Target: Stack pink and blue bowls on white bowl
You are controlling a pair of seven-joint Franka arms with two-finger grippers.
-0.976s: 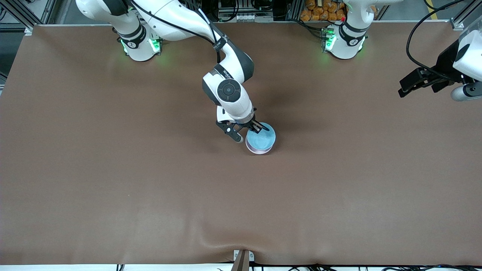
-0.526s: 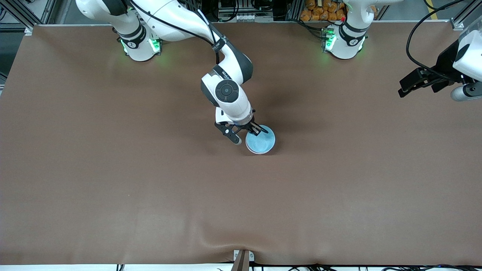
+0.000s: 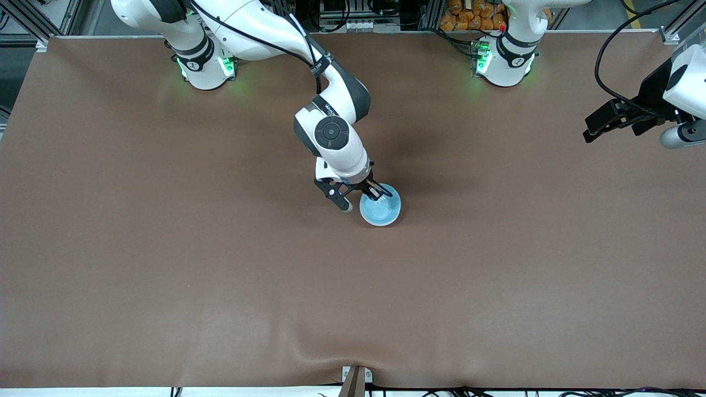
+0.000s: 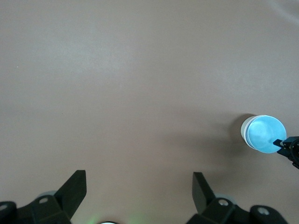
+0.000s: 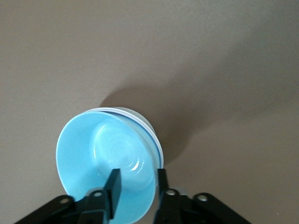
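Observation:
The light blue bowl (image 3: 381, 210) (image 5: 100, 154) (image 4: 264, 133) sits nested on a stack near the table's middle. A pale white bowl's rim (image 5: 158, 143) shows just under its edge. The pink bowl is hidden. My right gripper (image 3: 375, 193) (image 5: 138, 179) is down at the blue bowl's rim, open. One finger is inside the bowl and the other outside, with a gap to the wall. My left gripper (image 3: 593, 128) (image 4: 139, 186) waits in the air, open and empty, over the left arm's end of the table.
The brown table cover (image 3: 165, 248) lies flat around the stack. Orange items (image 3: 469, 14) sit past the table's edge beside the left arm's base (image 3: 504, 60). A small metal bracket (image 3: 356, 377) is at the table edge nearest the front camera.
The blue bowl has come down and settled into the stack. My right gripper's jaws have parted off its rim. The left arm has not moved.

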